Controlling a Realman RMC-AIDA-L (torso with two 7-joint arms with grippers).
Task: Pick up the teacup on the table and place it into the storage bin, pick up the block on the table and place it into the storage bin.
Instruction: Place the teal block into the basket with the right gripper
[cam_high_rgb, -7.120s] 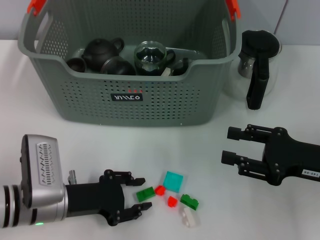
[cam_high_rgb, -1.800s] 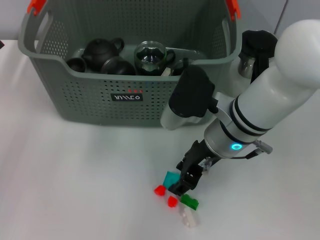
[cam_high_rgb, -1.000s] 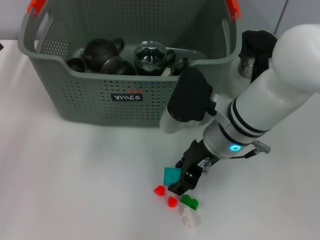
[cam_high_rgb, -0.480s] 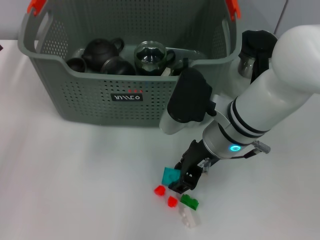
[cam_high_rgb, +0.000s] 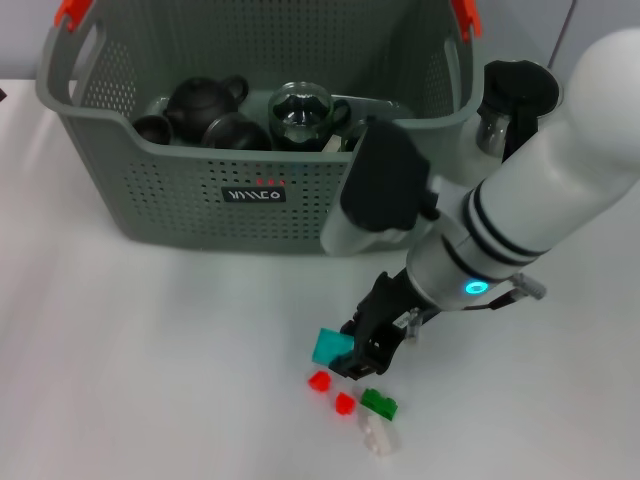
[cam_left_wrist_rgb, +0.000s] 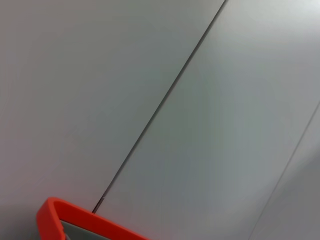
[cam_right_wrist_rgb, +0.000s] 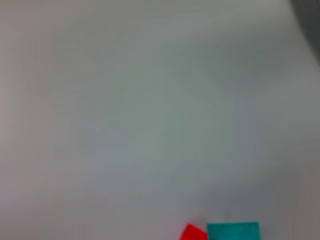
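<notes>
Your right pincer (cam_high_rgb: 352, 352) sits low and a little right of centre in the head view, its black fingers clamped on the teal block (cam_high_rgb: 331, 346), which is tilted and appears raised off the white tabletop (cam_high_rgb: 150, 360). In the right wrist view that teal block (cam_right_wrist_rgb: 233, 231) shows at the bottom edge with a red block (cam_right_wrist_rgb: 193, 233) touching its side.

Just below the pincer in the head view you have the loose pieces: one red block (cam_high_rgb: 320, 381), a second small red block (cam_high_rgb: 345, 403), a green block (cam_high_rgb: 379, 404) and a clear block (cam_high_rgb: 378, 435) at the bottom edge.

The storage bin (cam_high_rgb: 300, 215) fills the upper left and centre of the frame; inside it lie a dark teapot (cam_high_rgb: 203, 100), dark teacups (cam_high_rgb: 235, 133) and a glass cup (cam_high_rgb: 301, 115). A glass pitcher (cam_high_rgb: 515, 120) with a black handle stands at the upper right, beside the bin.

Your left pincer is out of view; its wrist camera shows only a wall and an orange clip (cam_left_wrist_rgb: 75, 220).
</notes>
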